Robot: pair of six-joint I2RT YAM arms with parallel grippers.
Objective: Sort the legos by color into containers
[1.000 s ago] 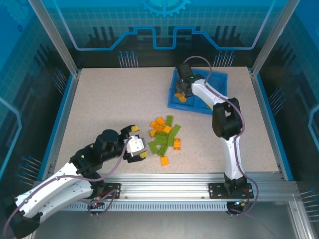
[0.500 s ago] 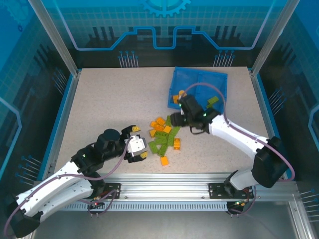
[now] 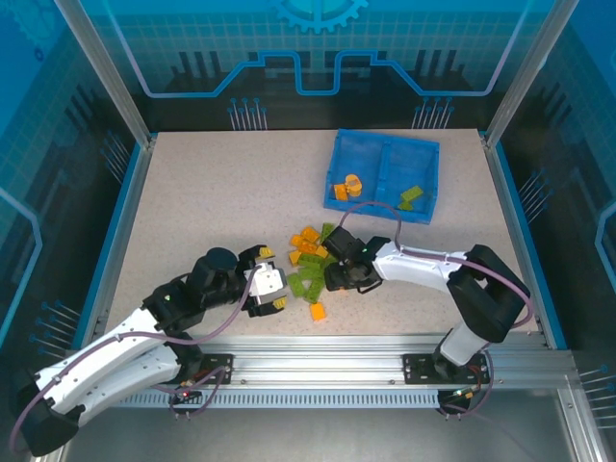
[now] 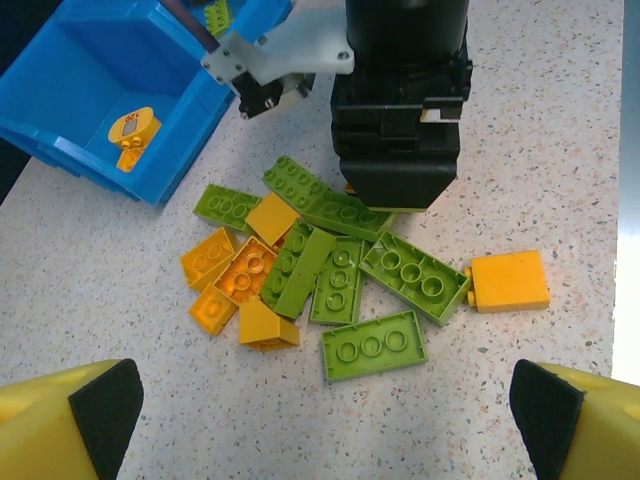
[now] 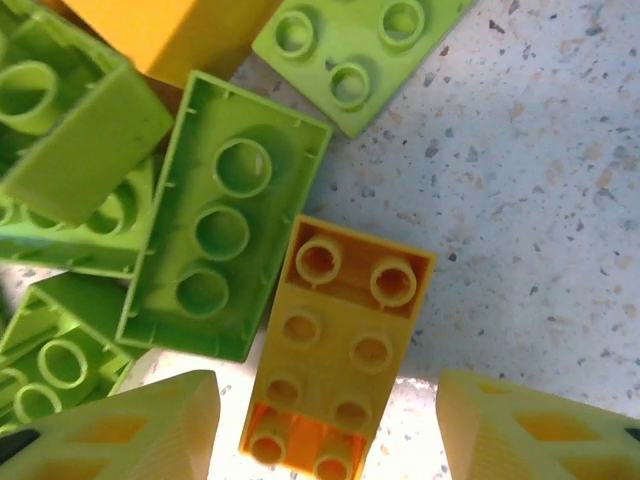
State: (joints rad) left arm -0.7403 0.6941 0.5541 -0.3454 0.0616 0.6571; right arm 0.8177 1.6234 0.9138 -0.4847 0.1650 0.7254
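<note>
tray [image 3: 387, 141]: blue and shallow, split by a divider into two compartments side by side; taken here as the landmark.
left compartment [image 3: 358, 159]: a few orange legos [image 3: 345, 186] are held at its near end.
right compartment [image 3: 409, 166]: green legos [image 3: 411, 197] are held at its near end.
pile [image 3: 310, 268]: orange and green bricks are heaped loose on the table [image 3: 212, 192], on the near side of the tray and apart from it.
right gripper [image 3: 339, 272]: lowered onto the edge of the pile, on the right-hand side. Its fingers [image 5: 130, 425] are spread wide, and the end of an orange brick [image 5: 345, 340] is seen between them, with no grip that can be made out.
green brick [image 5: 215, 265]: laid hollow side up, touching the orange brick along one side.
left gripper [image 3: 274, 279]: placed beyond the pile as seen from the tray. Its yellow fingers are spread wide and nothing is held.
stray brick [image 3: 317, 312]: orange, set just off the pile on the side away from the tray.
</note>
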